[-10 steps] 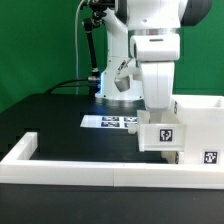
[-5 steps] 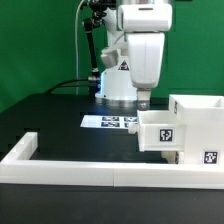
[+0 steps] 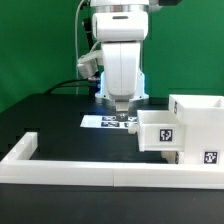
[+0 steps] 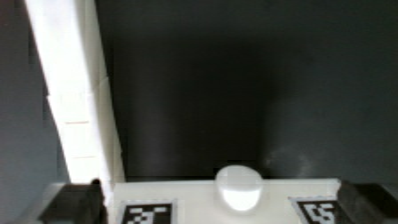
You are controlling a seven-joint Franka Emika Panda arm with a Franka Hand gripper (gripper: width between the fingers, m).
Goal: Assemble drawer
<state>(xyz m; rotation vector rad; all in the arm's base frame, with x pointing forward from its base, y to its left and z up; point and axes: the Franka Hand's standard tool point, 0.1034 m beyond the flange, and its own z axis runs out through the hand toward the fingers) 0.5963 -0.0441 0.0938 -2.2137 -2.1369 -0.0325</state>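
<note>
The white drawer housing [image 3: 197, 122] stands at the exterior view's right, with a tagged tray [image 3: 160, 133] sticking out of its open front. My gripper [image 3: 120, 108] hangs to the left of that tray, low over the black table, touching neither. It is open and empty. In the wrist view my gripper [image 4: 231, 212] has its jaws spread wide. Between them lies a white piece with a rounded knob [image 4: 240, 188] and two marker tags. I cannot tell whether this is the second tray.
The long low white border wall [image 3: 90, 171] runs along the front of the black table and turns back at the exterior view's left; it shows in the wrist view [image 4: 71, 90] too. The robot base [image 3: 118, 92] stands behind the marker board.
My arm has swung from above the tray and housing toward the exterior view's left. It now hangs over the black table. The tray stays in the housing.
</note>
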